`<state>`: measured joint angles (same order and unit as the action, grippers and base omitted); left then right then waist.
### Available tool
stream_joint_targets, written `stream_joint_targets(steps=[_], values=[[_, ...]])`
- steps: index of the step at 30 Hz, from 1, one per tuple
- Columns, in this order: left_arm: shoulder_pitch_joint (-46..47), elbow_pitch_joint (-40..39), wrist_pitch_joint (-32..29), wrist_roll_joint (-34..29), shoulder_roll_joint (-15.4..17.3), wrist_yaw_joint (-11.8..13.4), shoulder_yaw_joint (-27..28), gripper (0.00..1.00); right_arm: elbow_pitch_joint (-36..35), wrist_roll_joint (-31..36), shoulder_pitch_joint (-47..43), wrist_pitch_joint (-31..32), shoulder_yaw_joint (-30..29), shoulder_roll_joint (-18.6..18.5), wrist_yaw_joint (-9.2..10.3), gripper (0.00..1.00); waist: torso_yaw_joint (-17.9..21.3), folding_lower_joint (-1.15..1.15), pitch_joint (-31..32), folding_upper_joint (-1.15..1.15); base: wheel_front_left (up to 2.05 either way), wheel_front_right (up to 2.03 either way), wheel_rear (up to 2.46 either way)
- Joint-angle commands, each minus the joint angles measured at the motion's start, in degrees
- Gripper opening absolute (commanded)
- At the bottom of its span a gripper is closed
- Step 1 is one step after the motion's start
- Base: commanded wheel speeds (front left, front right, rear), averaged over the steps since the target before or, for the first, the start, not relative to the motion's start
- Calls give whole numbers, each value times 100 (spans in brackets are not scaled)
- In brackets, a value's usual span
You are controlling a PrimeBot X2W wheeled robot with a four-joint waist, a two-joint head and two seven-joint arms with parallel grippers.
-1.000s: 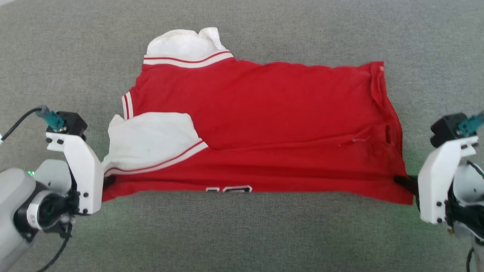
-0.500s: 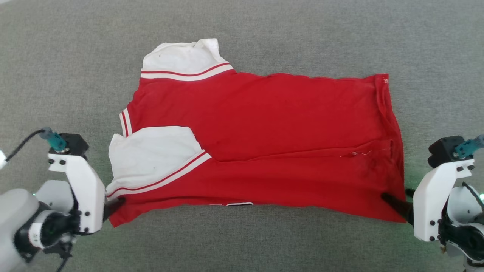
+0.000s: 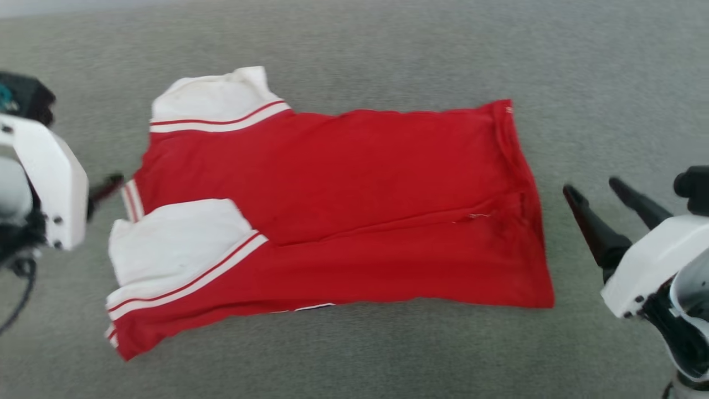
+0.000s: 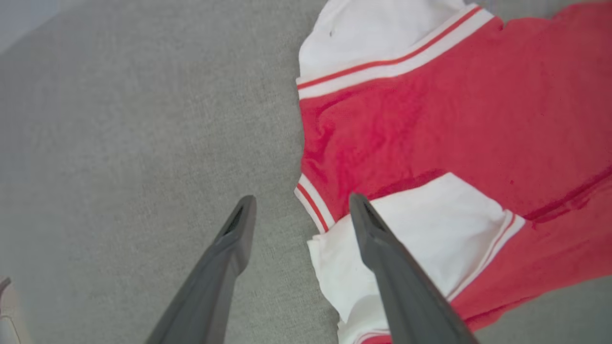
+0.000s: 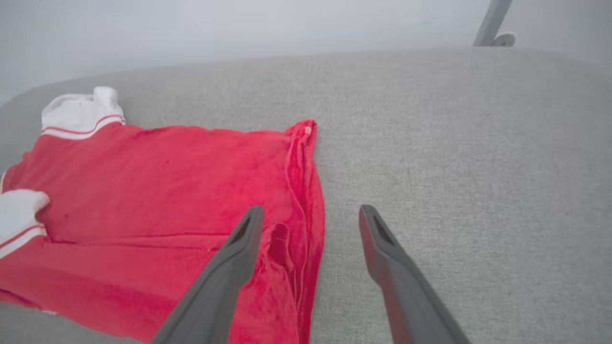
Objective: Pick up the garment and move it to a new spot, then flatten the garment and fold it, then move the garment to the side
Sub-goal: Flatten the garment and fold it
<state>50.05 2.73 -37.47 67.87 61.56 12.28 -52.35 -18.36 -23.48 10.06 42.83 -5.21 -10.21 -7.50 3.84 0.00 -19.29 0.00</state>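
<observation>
Currently the garment (image 3: 354, 205) is laid flat on the grey fabric surface (image 3: 354, 55), near the middle of the head view, with its long axis running left to right. The hem (image 3: 520, 194) is turned toward the robot's right and the sleeve end toward its left. One white sleeve (image 3: 210, 100) is spread out at the far left corner. The other sleeve (image 3: 171, 244) is folded in over the red body at the near left, edged with striped trim (image 3: 188, 282). A crease (image 3: 388, 230) is seen running across the body from that sleeve toward the hem. A sliver of black-and-white lettering (image 3: 313, 306) is exposed at the near edge.

The left gripper (image 4: 301, 203) is held with its fingers spread and nothing between them. In the left wrist view one finger is seen over bare grey surface and the other over the folded sleeve; contact with the fabric cannot be told. The right gripper (image 3: 591, 187) is likewise spread wide and empty, and is set apart from the hem on its right side, with grey surface visible between them in the head view
</observation>
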Motion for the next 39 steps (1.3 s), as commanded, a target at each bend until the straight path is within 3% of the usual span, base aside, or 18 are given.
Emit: stream_joint_targets(steps=[1, 7, 13, 19, 27, 28, 39], values=[[253, 236, 67, -164, -43, -189, 44, 100, -59, 95, 116, -466, 68, 96, 2, 100, 268, 0, -114, 0, 0, 0, 0], [931, 1211, 290, -415, -321, -798, 186, 100, -1, 562, 287, -2164, 117, 452, 2, 100, 741, 0, -353, 0, 0, 0, 0], [1379, 1939, 156, -518, -574, -1107, 166, 100, 241, 771, 343, -2929, 280, 640, 2, 100, 1066, 0, -546, 0, 0, 0, 0], [1730, 2686, -192, -676, -881, -1226, 4, 100, 437, 753, 387, -3274, 548, 716, 2, 100, 1281, 0, -758, 0, 0, 0, 0], [1767, 3690, -594, -468, -1445, -1129, -124, 100, 710, 693, 832, -3143, 987, 728, 2, 100, 1322, 0, -1025, 0, 0, 0, 0], [1770, 3777, -637, -477, -1508, -1162, -137, 0, 794, 689, 948, -3056, 1038, 712, 2, 100, 1312, 0, -1048, 0, 0, 0, 0], [2164, 4198, -664, -602, -2168, -1505, -310, 0, 2794, 140, 3046, -1372, 1861, 129, 2, 100, 894, 0, -1191, 0, 0, 0, 0]])
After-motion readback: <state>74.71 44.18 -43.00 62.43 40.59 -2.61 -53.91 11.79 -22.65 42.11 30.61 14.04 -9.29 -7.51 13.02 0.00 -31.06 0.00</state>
